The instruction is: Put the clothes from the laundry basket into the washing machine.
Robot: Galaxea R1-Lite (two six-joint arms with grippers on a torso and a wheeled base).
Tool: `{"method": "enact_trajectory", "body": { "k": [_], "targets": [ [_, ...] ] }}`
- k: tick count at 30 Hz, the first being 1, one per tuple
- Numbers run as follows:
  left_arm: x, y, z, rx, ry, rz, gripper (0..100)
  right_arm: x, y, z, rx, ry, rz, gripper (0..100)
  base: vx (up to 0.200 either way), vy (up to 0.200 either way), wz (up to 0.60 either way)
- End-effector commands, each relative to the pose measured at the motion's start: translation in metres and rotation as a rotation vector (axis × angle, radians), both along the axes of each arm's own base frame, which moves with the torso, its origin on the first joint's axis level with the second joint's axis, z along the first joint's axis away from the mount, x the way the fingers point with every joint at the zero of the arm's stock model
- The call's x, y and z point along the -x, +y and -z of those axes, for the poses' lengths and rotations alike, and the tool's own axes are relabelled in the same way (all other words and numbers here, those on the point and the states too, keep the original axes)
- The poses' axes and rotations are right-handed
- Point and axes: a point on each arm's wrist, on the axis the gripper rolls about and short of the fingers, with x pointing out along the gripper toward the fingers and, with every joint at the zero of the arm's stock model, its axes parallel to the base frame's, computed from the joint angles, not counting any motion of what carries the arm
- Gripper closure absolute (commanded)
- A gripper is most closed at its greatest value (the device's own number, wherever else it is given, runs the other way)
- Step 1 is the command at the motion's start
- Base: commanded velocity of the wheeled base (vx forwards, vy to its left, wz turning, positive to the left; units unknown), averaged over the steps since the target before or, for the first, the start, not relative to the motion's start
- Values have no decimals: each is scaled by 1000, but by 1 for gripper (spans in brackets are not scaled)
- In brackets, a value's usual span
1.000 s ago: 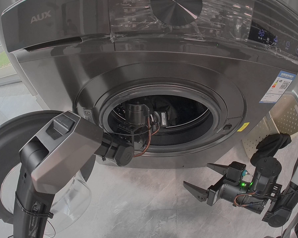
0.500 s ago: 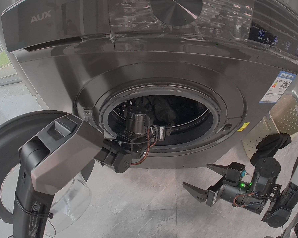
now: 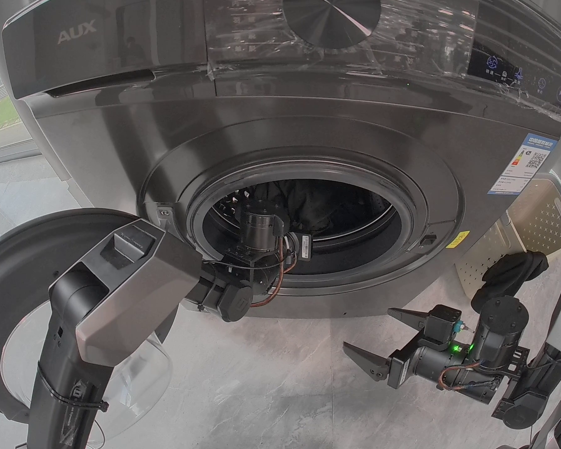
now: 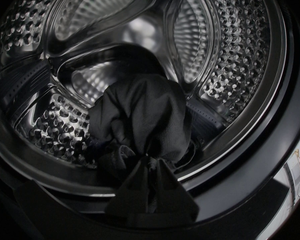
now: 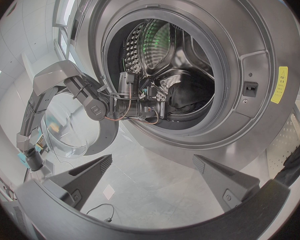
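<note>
Peeking into the big grey metal washing machine (image 3: 330,132), I see the left gripper (image 4: 149,170) pinched tight on a bunched black cloth (image 4: 143,114) lying straight ahead of it in the drum (image 4: 236,50), while the right gripper (image 3: 368,330) hangs wide open outside.

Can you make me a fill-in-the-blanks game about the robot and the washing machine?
1. Inside the drum, the left gripper is shut on a ___ garment.
2. The right gripper has its fingers ___ above the floor.
3. A dark cloth hangs over the laundry basket, on the robot's ___ side.
Missing words: black; open; right.
</note>
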Motion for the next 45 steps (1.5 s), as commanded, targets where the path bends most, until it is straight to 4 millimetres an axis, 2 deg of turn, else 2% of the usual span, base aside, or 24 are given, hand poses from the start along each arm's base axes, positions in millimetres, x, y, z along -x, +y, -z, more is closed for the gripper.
{"method": "enact_trajectory", "body": {
  "k": [1, 6, 10, 22, 23, 27, 30, 36, 38, 39, 45],
  "targets": [
    [-4, -4, -4, 23, -25, 1, 100, 0, 1, 0, 0, 0, -1, 0, 0, 0, 0],
    [-26, -8, -15, 169, -120, -19, 100, -1, 1, 0, -2, -2, 0, 0, 0, 0, 0],
    [-42, -4, -12, 209, -177, -38, 100, -1, 1, -1, -4, -5, 0, 0, 0, 0, 0],
    [-49, -11, -12, 233, -209, -43, 100, -1, 1, -1, -6, -7, 0, 0, 0, 0, 0],
    [-48, -12, -12, 233, -206, -41, 0, -1, 1, -1, -6, -7, 2, 0, 0, 0, 0],
    [-46, -12, -17, 235, -200, -38, 0, -2, 2, -2, -9, -11, 0, 0, 0, 0, 0],
    [-32, -8, -27, 203, -148, -34, 0, -2, 1, -2, -10, -12, 2, 0, 0, 0, 0],
    [-6, -3, -31, 153, -77, -17, 0, -2, 2, -2, -10, -12, 2, 0, 0, 0, 0],
    [-5, -2, -31, 151, -74, -17, 0, -2, 2, -2, -10, -12, 2, 0, 0, 0, 0],
    [11, -2, -37, 139, -60, 1, 0, -2, 2, -2, -11, -11, 2, 0, 0, 0, 0],
    [54, -12, -48, 126, -53, 106, 0, -1, 1, -3, -12, -12, 2, 0, 0, 0, 0]
  ]
}}
